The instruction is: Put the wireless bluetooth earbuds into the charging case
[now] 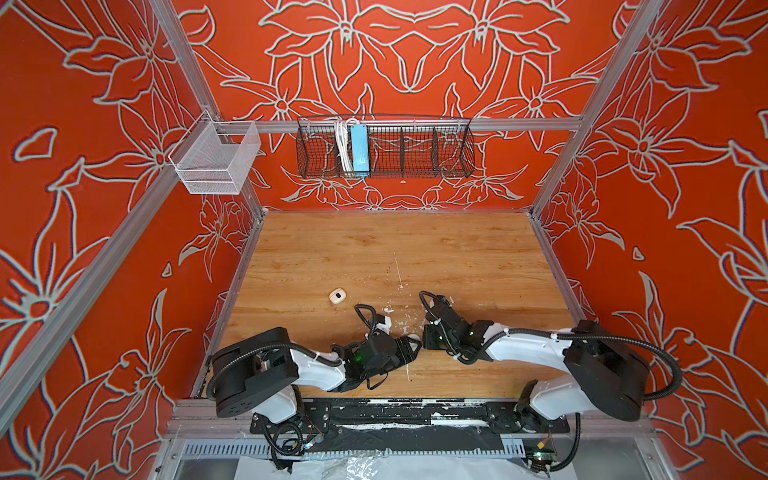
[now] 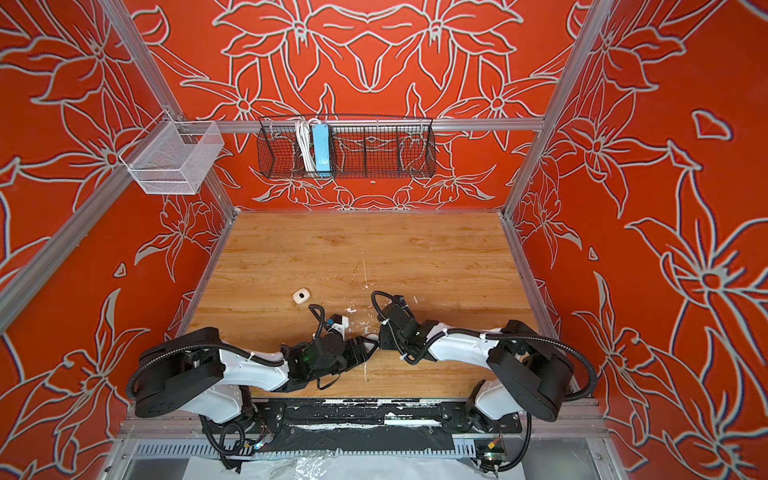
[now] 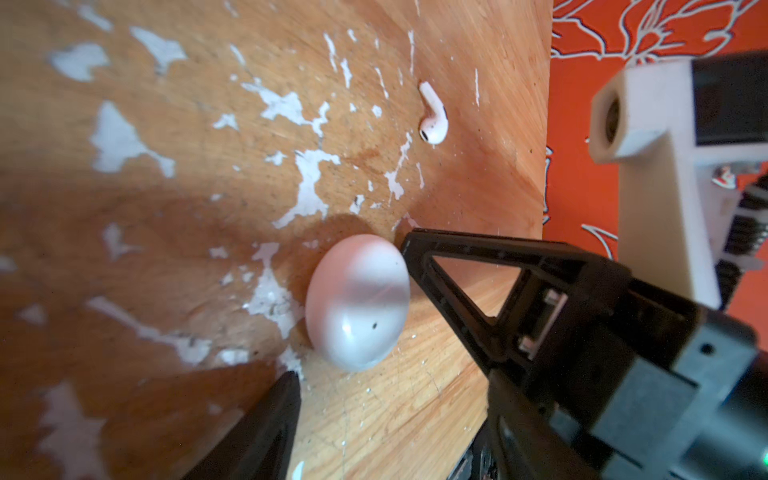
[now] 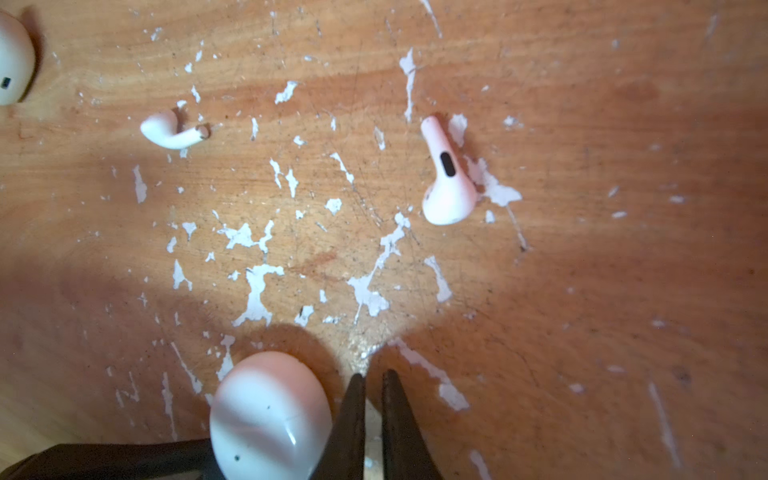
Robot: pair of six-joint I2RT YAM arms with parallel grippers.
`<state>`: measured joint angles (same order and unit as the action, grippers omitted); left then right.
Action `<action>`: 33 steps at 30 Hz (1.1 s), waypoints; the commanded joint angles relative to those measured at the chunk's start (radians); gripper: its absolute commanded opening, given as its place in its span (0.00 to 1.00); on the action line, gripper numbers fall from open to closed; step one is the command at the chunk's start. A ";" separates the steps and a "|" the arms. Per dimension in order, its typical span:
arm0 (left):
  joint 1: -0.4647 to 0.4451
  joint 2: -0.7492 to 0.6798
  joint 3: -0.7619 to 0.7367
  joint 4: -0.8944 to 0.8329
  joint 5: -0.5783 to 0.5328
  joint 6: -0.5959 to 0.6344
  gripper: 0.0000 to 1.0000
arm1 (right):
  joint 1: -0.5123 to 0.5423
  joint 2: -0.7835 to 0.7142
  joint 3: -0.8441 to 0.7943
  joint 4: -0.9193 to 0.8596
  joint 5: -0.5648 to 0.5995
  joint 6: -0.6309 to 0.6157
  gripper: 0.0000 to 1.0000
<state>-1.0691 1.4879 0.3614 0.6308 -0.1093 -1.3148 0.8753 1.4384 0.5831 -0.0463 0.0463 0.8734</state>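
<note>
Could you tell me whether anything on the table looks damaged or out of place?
Yes. The table is scratched and flecked with white patches around one earbud and the other earbud; both blend in. A second case lies apart from the case near them.

second case (image 4: 12, 58) edge-cropped, charging case (image 4: 270, 415) cropped

Site: you're in a robot test cell | Shell: aluminium frame (image 1: 519, 124) boxes in your wooden desk (image 1: 374, 249), red flower-print panels (image 1: 685, 208) on three sides | Rig: left arm (image 1: 311, 370) and right arm (image 1: 519, 349) on a black base plate (image 1: 407, 415) at its front edge | Storage: wire basket (image 1: 419, 158) and white mesh bin (image 1: 216, 162) hang off the frame.
</note>
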 commanded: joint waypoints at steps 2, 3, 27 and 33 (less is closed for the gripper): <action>-0.008 0.009 0.003 -0.202 -0.038 -0.033 0.72 | -0.006 0.012 0.006 -0.003 0.026 0.018 0.13; -0.008 0.012 0.008 -0.212 -0.039 -0.037 0.72 | -0.006 0.014 0.006 -0.001 0.025 0.018 0.13; -0.008 0.063 0.005 -0.208 -0.072 -0.076 0.70 | -0.004 0.056 0.007 0.051 -0.024 0.024 0.12; -0.008 0.103 0.005 -0.164 -0.061 -0.082 0.70 | -0.002 0.054 0.001 0.052 -0.020 0.031 0.11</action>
<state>-1.0737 1.5265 0.3977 0.6136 -0.1638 -1.3884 0.8757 1.4754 0.5838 0.0345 0.0353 0.8791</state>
